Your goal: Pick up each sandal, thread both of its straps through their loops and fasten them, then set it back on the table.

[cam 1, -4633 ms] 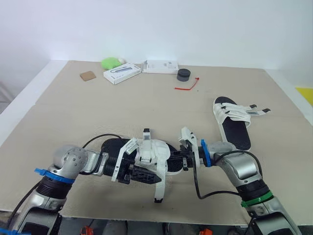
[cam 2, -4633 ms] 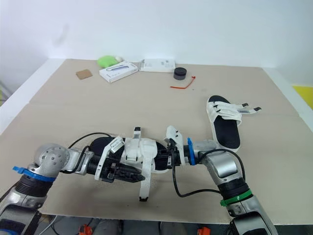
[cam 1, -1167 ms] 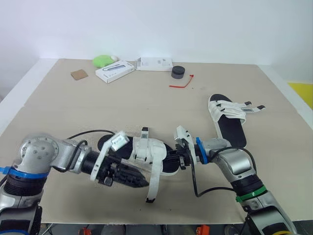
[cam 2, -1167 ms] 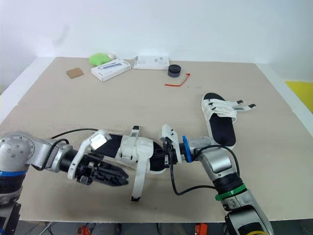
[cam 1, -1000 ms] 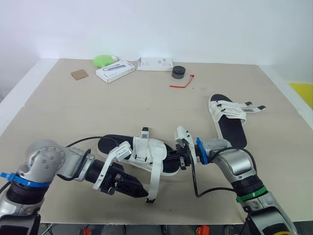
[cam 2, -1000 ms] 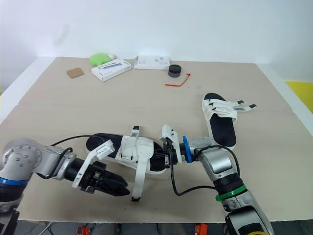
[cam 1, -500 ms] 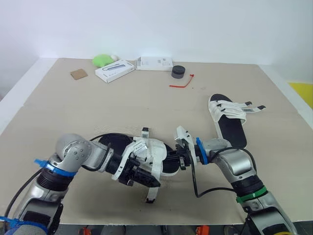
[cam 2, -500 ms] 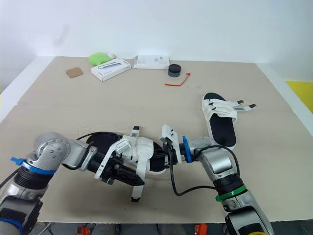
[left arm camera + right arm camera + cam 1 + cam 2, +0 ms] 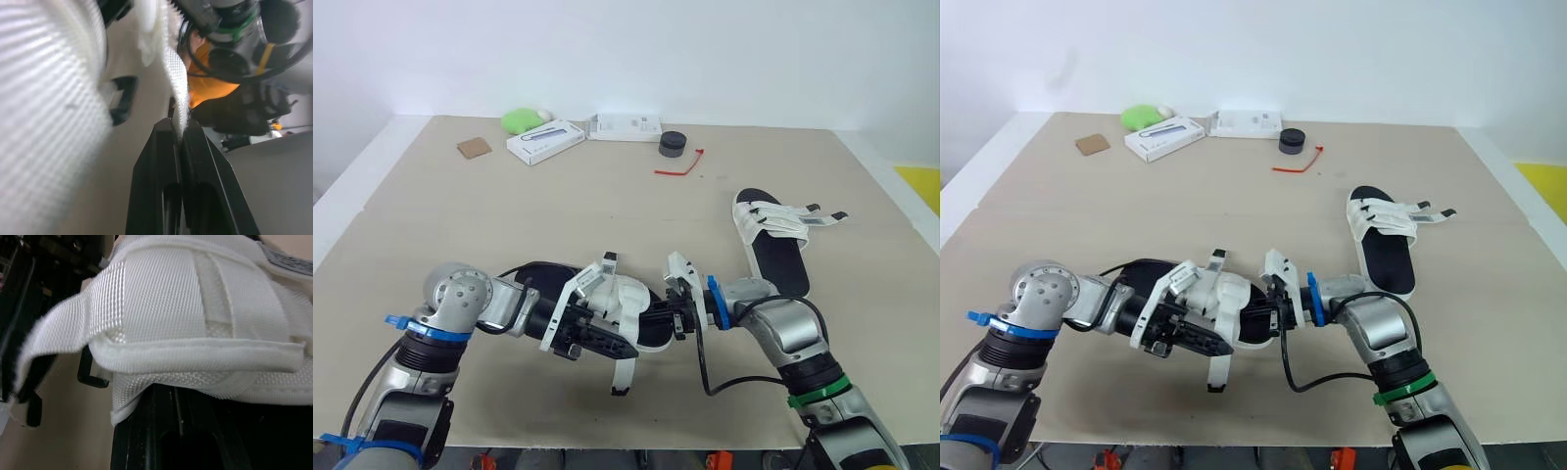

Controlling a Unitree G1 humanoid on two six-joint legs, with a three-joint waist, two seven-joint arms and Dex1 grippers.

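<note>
Left wrist view: left fingers pinch the soft, floppy strap of the near sandal; right fingers are tucked under that sandal's broad white upper. Gripping nearer the tip should ease threading. Beyond the right fingers lies the other sandal. A second ago the left fingers pointed at the strap's tip.

Two black-soled sandals with white straps. The near sandal sits close to the front edge of the surface, its one strap hanging loose. The far sandal lies flat at the right, its strap ends sticking outward, unfastened.
</note>
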